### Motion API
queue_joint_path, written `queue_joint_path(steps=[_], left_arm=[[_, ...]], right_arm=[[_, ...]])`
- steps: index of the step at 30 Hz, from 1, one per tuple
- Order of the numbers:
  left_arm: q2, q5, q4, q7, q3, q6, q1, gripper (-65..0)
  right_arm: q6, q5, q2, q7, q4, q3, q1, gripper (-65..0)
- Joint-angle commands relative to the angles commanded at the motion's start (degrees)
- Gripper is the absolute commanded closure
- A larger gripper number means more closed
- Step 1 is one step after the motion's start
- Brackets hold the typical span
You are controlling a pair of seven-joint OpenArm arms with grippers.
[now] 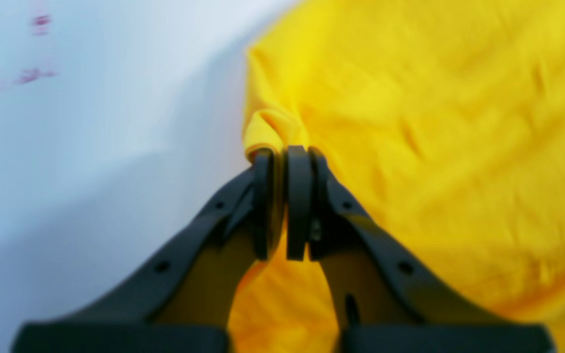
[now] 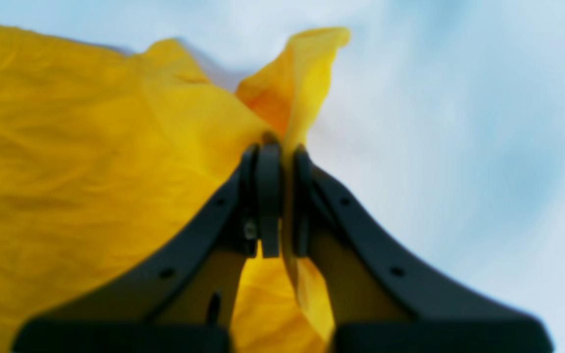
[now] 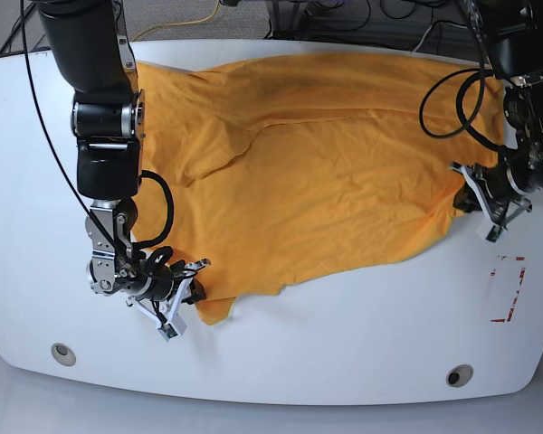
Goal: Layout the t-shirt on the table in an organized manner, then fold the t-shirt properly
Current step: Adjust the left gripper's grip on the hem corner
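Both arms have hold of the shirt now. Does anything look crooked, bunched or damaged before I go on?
No damage shows. The t-shirt lies skewed and rumpled on the table, with a fold ridge near its upper left. The right gripper and the left gripper each pinch a bunched edge.

T-shirt [image 3: 317, 172]: plain orange-yellow. Bench [image 3: 344, 344]: glossy white, with a red rectangular outline mark [image 3: 507, 289]. Left pincer [image 1: 285, 157] and right pincer [image 2: 275, 152]: black.
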Motion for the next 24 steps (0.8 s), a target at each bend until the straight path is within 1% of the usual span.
queue_joint_path(steps=[4,6,9,12,16,19,24], left_arm=[[-0.09,0.09,2.2,0.0,0.88,0.0,2.73,-3.2],[-0.09,0.09,2.37,0.0,0.88,0.0,3.25,-4.6],[-0.18,0.09,2.55,0.09,0.88,0.0,3.87,-12.5],[-0.18,-0.18,2.64,0.09,0.88,0.0,4.04,-21.9],[-0.18,-0.26,4.13,0.18,0.62,0.0,4.04,-30.6],[-0.18,-0.26,6.68,1.23,0.53,0.0,3.87,-33.5],[0.26,-0.26,6.77,2.11,0.26,0.0,2.11,-33.3]], right_arm=[[0.0,0.0,0.0,0.0,0.0,0.0,-0.35,-4.1],[0.0,0.0,0.0,-0.09,0.0,0.0,-0.88,-4.1],[0.0,-0.09,0.0,-0.09,0.0,0.0,-1.05,-4.1],[0.0,-0.09,-0.09,-0.09,0.0,0.09,-1.41,-4.1],[0.0,-0.09,-0.09,-0.09,0.35,0.09,-2.46,-4.1],[0.0,-0.09,-0.09,-0.09,0.35,0.09,-2.64,-4.1],[0.0,-0.09,-0.09,-0.09,0.35,0.09,-2.64,-4.1]])
